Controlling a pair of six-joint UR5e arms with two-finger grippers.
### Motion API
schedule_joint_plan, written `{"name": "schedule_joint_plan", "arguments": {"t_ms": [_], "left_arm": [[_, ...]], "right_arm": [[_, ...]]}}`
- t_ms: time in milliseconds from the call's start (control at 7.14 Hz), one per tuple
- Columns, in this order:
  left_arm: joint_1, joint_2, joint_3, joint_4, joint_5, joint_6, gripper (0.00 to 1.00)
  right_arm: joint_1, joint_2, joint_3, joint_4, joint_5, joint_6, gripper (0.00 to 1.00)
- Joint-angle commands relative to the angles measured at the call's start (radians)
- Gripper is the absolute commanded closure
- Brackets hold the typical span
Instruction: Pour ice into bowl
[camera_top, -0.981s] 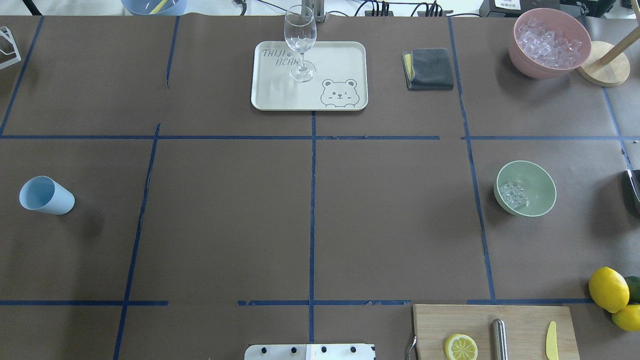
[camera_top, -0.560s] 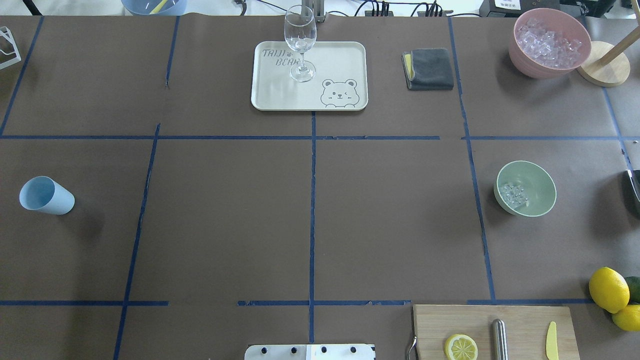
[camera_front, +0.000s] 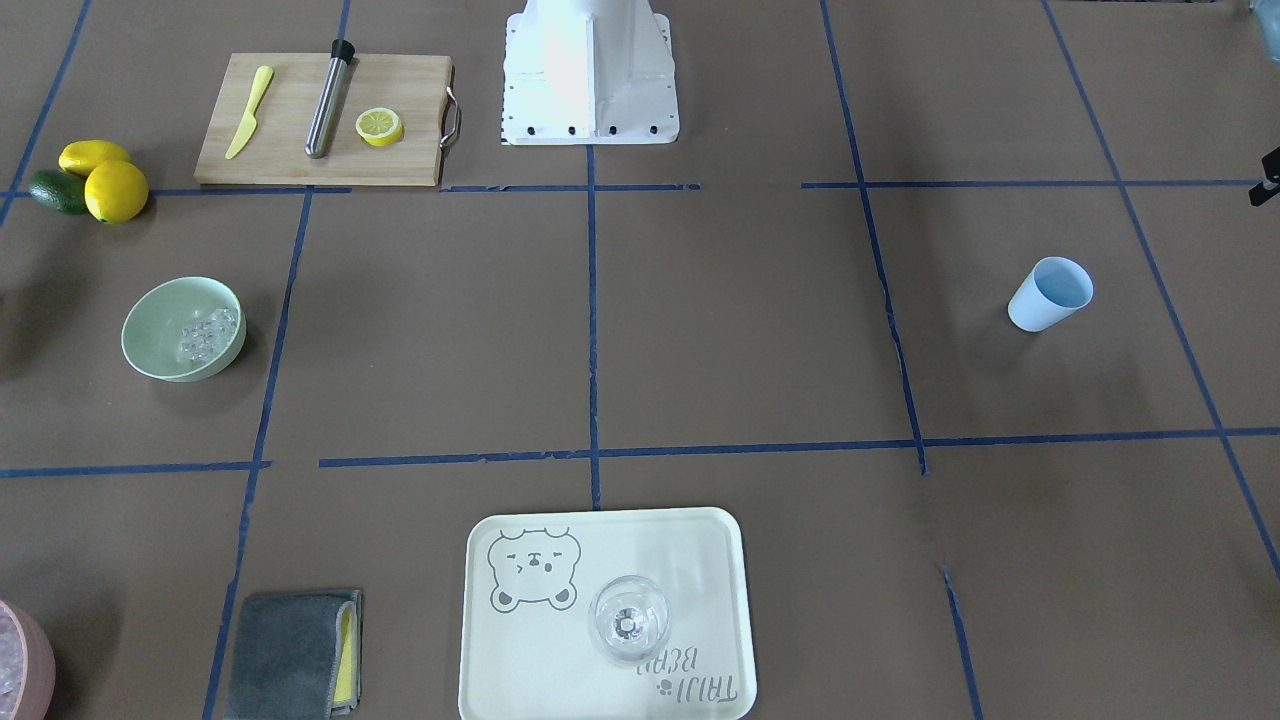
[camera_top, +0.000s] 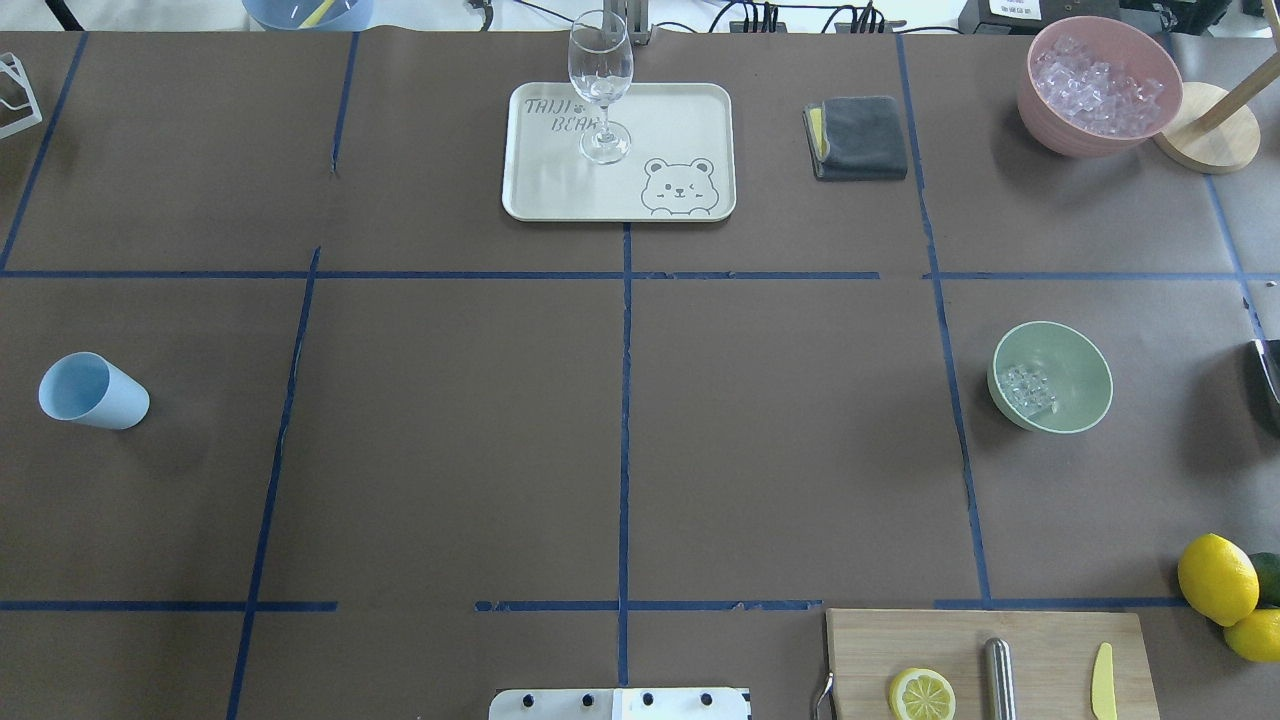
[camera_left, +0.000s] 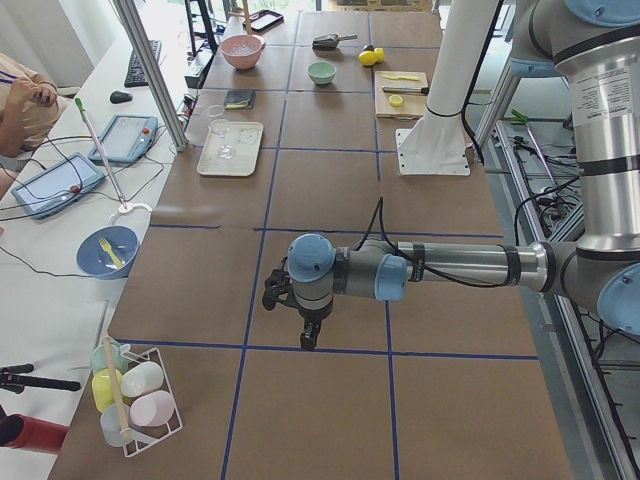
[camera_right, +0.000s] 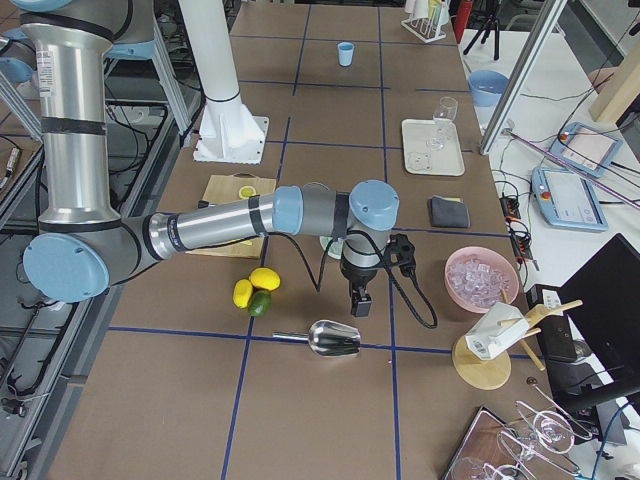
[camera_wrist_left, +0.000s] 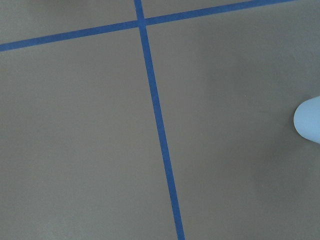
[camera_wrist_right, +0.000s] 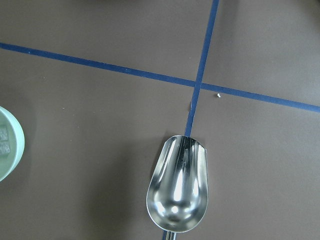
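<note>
The mint-green bowl (camera_top: 1082, 368) stands at the table's right side and also shows in the front view (camera_front: 158, 322). A handful of clear ice cubes (camera_top: 1027, 388) lies inside it, also seen in the front view (camera_front: 204, 334). The light blue cup (camera_top: 95, 392) stands far left and looks empty. My left gripper (camera_left: 308, 336) hangs over the table near the cup and shows in the left side view and, in part, at the front view's right edge. My right gripper (camera_right: 357, 300) hangs beyond the bowl and shows only in the right side view. I cannot tell whether either is open or shut.
A metal scoop (camera_wrist_right: 178, 190) lies below my right wrist, right of the bowl's rim (camera_wrist_right: 9, 150). A pink bowl of crushed ice (camera_top: 1100, 85), a grey cloth (camera_top: 858, 137) and a tray (camera_top: 680, 120) with a wine glass (camera_top: 600, 80) stand at the back. A cutting board (camera_top: 1040, 650) and lemons (camera_top: 1217, 578) sit front right.
</note>
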Motion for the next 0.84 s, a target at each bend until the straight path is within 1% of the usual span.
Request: {"name": "schedule_joint_plan", "arguments": {"t_ms": [0,280,420,560,700], "left_arm": [[-0.049,-0.023,0.005,0.020,0.005,0.015,0.00],[-0.049,-0.025,0.004,0.027,0.005,0.015,0.00],[-0.051,-0.066,-0.008,0.102,0.005,0.013,0.00],[-0.052,-0.141,-0.005,0.218,0.006,0.015,0.00],[-0.060,-0.131,0.011,0.195,0.005,0.018,0.00]], "right_arm": [[0.000,-0.002,0.003,0.007,0.004,-0.001,0.00],[0.000,-0.002,0.017,0.006,0.024,-0.001,0.00],[0.000,-0.002,0.014,0.007,0.028,-0.001,0.00],[0.000,-0.004,0.009,0.006,0.030,-0.003,0.00],[0.000,-0.004,0.002,0.006,0.030,-0.004,0.00]]}}
